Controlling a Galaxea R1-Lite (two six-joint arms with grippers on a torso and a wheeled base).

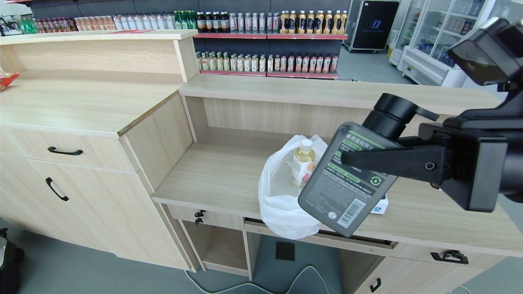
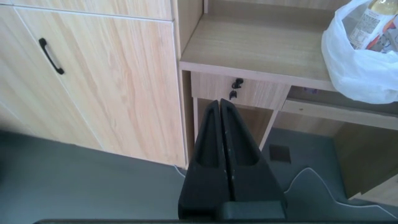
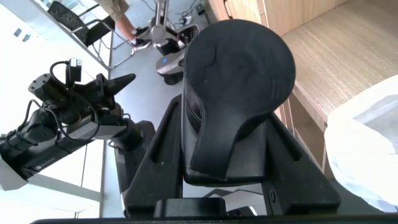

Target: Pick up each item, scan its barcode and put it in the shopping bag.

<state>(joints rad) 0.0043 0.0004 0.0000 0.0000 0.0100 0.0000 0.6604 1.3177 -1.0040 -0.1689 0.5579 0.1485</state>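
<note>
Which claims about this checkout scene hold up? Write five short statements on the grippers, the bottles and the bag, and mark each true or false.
1. The right gripper is shut on the dark pump bottle. True.
2. A drink bottle stands inside the white shopping bag. True.
3. The left gripper holds a box. False: its fingers are shut together on nothing.
4. The pump bottle's barcode is turned away from the head view. False: the barcode faces that view.
5. The shopping bag lies on the floor. False: it sits on the counter, at its front edge.
</note>
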